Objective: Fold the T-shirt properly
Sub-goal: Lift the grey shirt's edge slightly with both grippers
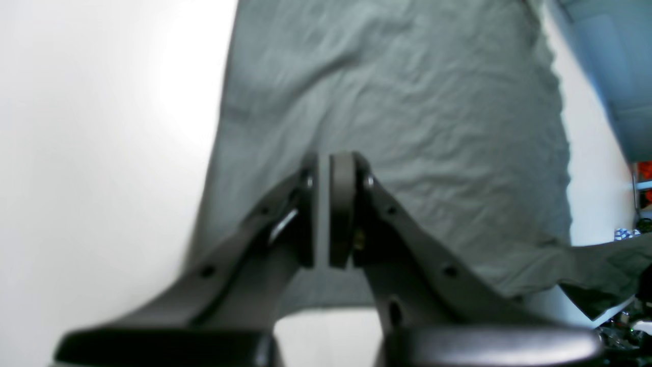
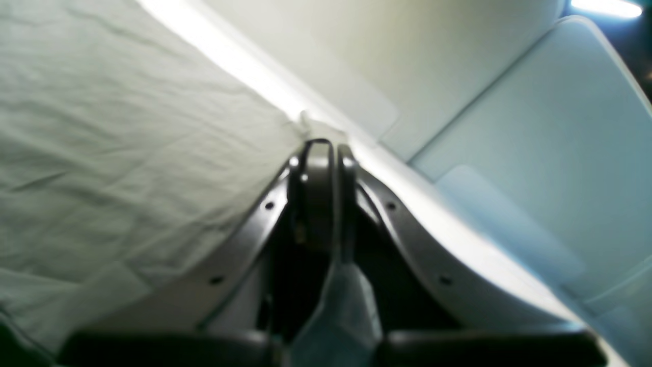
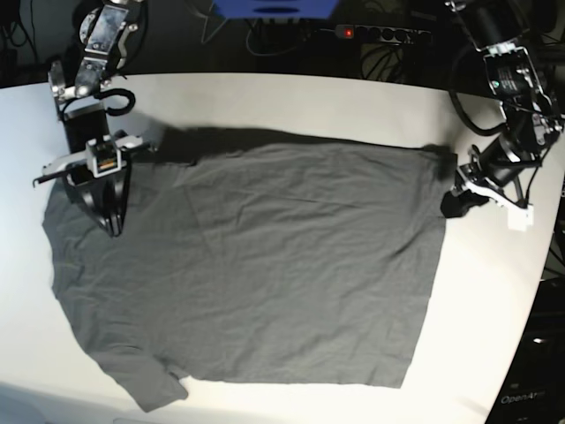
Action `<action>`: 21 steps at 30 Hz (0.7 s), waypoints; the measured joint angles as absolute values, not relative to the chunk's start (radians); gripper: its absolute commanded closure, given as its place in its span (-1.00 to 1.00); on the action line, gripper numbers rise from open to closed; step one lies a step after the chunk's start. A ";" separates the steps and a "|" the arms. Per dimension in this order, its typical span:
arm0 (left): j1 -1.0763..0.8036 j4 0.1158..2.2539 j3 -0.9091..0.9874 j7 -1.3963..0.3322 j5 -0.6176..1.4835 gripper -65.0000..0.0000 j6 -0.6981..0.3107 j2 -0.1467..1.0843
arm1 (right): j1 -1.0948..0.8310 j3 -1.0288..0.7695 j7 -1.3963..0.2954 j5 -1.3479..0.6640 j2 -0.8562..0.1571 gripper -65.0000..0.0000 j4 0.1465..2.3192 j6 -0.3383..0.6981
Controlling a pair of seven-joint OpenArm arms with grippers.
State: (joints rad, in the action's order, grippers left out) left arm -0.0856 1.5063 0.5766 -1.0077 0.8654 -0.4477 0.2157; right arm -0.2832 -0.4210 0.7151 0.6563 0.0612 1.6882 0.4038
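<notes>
T-shirt (image 1: 407, 117) in the left wrist view: grey, soft, finely wrinkled cloth on a white surface (image 1: 102, 153); left claw (image 1: 330, 168) sits over it with jaws nearly shut, nothing visibly pinched. Right wrist view: right claw (image 2: 322, 149) is closed at the shirt's edge, with a strip of fabric seemingly caught between the jaws. Base view: shirt spread almost flat, sleeve at the lower left, claws at opposite ends. Looks like pre-fold setup; next move needs firm edge grips, then a lift and carry across.
</notes>
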 measured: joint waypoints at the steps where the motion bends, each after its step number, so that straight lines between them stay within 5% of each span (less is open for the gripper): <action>1: -0.071 1.506 0.577 -1.009 0.867 0.87 -0.448 0.216 | -0.267 -0.427 0.716 0.682 0.058 0.96 1.687 0.404; 11: 0.017 1.504 0.578 -1.060 0.857 0.87 -0.444 0.213 | -0.186 -0.435 0.688 0.699 0.028 0.96 1.624 0.400; 17: -0.091 1.501 0.577 -1.139 0.857 0.85 -0.354 0.224 | -0.198 -0.432 0.689 0.701 0.034 0.96 1.619 0.405; 21: -0.169 1.499 0.581 -1.149 0.847 0.48 -0.352 0.286 | -0.200 -0.432 0.688 0.700 0.045 0.96 1.619 0.404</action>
State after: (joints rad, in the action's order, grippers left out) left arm -0.1692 1.4994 0.5812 -1.1488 0.8467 -0.3515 0.2855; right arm -0.2005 -0.4320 0.6880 0.6998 0.0448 1.6192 0.4038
